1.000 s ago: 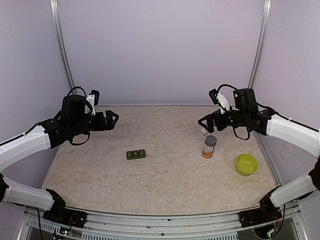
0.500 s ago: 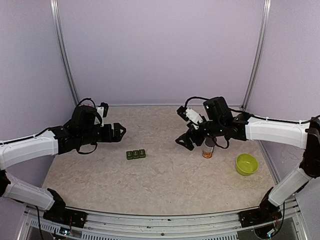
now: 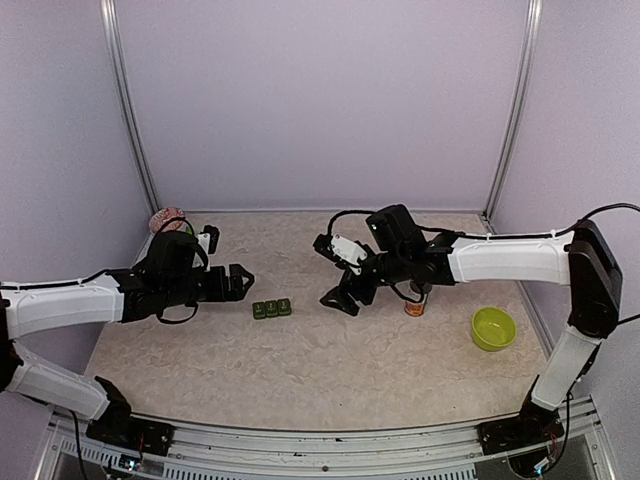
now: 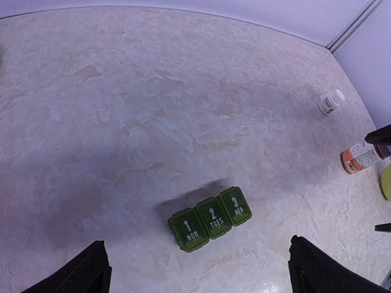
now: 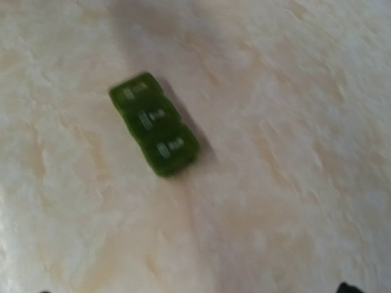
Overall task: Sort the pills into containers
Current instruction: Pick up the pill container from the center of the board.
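**Both arms closed in on the strip, nothing gripped**

Vs 1 s ago: the L gripper [image 3: 240, 281] has dropped and slid in from back-left. It now hangs just left of the dark green pill-organiser strip [image 3: 272, 309], fingers apart, holding nothing. The R gripper [image 3: 338, 302] made the bigger move. It was at back-right over the bottles and has swung across to approx mid-table, so it's now just right of the strip and low over the table [image 3: 330, 370]. Its jaws are also wide and hold nothing.

The strip itself hasn't budged. It lies left of centre between the two grippers, touching neither. In my L wrist cam the three lids are down and read 1 MON, 2 TUES, 3 WED. The R wrist cam is motion-blurred but shows the strip lying diagonally.

The orange pill bottle [image 3: 416, 303] is in the same spot, now partly behind the R arm. The small white bottle [image 4: 332, 102] stands behind it. The lime bowl [image 3: 493, 328] is unchanged at front-right. With the L arm lower, a pinkish round obj [image 3: 168, 219] shows at back-left; can't tell what it is.
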You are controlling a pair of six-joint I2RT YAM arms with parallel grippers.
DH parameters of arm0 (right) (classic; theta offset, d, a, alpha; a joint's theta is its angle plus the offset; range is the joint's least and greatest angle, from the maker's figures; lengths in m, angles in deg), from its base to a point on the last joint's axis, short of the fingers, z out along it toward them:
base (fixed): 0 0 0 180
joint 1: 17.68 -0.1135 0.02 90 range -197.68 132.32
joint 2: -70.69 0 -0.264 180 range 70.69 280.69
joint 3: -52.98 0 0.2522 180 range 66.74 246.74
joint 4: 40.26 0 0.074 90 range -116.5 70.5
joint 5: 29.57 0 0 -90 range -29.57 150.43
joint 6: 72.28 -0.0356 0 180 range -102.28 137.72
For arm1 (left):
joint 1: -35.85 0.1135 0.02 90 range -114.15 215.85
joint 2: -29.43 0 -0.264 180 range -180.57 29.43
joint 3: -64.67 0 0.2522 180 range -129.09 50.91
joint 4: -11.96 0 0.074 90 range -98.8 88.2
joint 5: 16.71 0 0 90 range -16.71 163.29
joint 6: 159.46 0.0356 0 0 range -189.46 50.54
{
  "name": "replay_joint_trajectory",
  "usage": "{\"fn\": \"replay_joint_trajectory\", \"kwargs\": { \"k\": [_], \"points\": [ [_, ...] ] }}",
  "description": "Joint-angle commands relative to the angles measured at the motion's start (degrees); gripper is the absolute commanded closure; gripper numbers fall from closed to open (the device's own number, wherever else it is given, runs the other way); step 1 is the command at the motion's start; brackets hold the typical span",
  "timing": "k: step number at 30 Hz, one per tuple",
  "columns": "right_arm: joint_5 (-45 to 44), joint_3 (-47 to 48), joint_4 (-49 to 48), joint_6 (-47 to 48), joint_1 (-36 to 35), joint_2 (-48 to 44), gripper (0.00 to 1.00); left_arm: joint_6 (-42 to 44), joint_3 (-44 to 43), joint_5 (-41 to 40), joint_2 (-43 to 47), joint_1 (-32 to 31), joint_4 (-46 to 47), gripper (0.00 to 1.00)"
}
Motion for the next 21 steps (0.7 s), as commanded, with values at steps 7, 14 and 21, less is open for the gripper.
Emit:
{"fn": "replay_joint_trajectory", "kwargs": {
  "k": [7,14,21],
  "points": [
    [9.7,11.7,0.2,-3.0,-0.6,10.3,0.01,-2.6,3.9,2.5,-2.5,0.7,7.7,0.01],
    [11.8,16.3,1.5,-4.5,-0.6,15.2,0.02,-3.2,5.1,4.4,-3.0,1.7,9.0,0.01],
    [10.5,16.0,0.8,-4.0,-0.6,15.3,0.03,-3.6,5.8,4.8,-3.3,1.9,9.3,0.01]
  ]
}}
